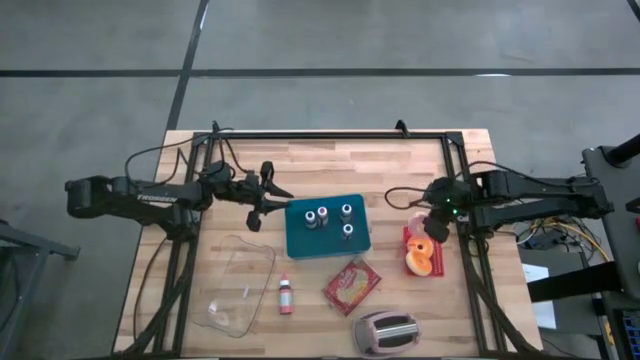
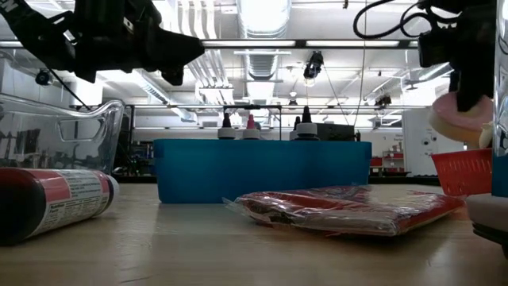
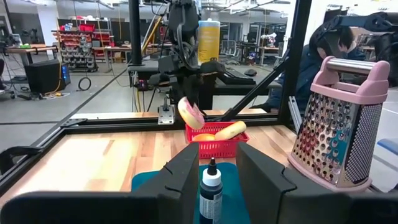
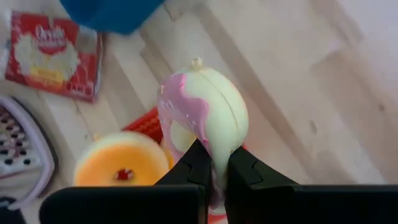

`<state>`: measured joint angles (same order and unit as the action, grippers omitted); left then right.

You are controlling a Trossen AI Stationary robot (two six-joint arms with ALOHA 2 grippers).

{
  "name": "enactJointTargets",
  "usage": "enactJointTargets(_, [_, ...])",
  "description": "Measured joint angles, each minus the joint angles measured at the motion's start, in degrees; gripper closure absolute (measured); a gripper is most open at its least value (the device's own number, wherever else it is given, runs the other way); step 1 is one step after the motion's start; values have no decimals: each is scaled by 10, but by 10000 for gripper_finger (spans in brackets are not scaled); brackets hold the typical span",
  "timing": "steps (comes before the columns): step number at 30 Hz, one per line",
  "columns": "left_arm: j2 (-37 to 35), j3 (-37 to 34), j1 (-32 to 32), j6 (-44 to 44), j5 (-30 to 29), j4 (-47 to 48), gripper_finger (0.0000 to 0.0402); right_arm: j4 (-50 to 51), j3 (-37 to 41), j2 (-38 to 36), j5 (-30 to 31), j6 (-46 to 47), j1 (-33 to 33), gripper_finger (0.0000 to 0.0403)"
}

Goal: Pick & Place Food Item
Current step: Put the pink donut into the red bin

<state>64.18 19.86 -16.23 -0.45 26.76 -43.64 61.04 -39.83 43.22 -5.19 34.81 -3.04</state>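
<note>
**Kid:** What is the right end effector (image 4: pixel 213 163) holding?

**Helper:** A pink and cream donut (image 4: pixel 202 118). Its two fingers are pinched tight on the donut's edge. The donut hangs in the air, just above the little red basket (image 1: pixel 412 240).

**Kid:** What is in the basket?

**Helper:** An orange donut (image 1: pixel 421 258) lies there. From the left wrist view, a pale food piece (image 3: pixel 229 131) leans in the basket too.

**Kid:** Where is the basket?

**Helper:** On the right side of the wooden table (image 1: pixel 240 160), beside the teal tray (image 1: pixel 300 240). Small dark bottles (image 1: pixel 346 211) stand upright in that tray.

**Kid:** And the left end effector (image 1: pixel 272 201)?

**Helper:** It hovers near the left edge of the teal tray. Its fingers are spread apart and hold nothing.

**Kid:** What else is on the table?

**Helper:** A clear plastic container (image 1: pixel 238 285) sits at the front left. A small red bottle (image 1: pixel 286 296) lies on its side next to it. A red snack packet (image 1: pixel 351 285) lies flat in front of the tray. A pink grater (image 1: pixel 386 333) stands near the front edge.
</note>
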Motion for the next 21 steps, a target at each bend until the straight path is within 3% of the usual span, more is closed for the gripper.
enactJointTargets(21, [0, 0, 0, 22, 2, 0, 291, 36, -3, 122, -39, 49, 62, 392])
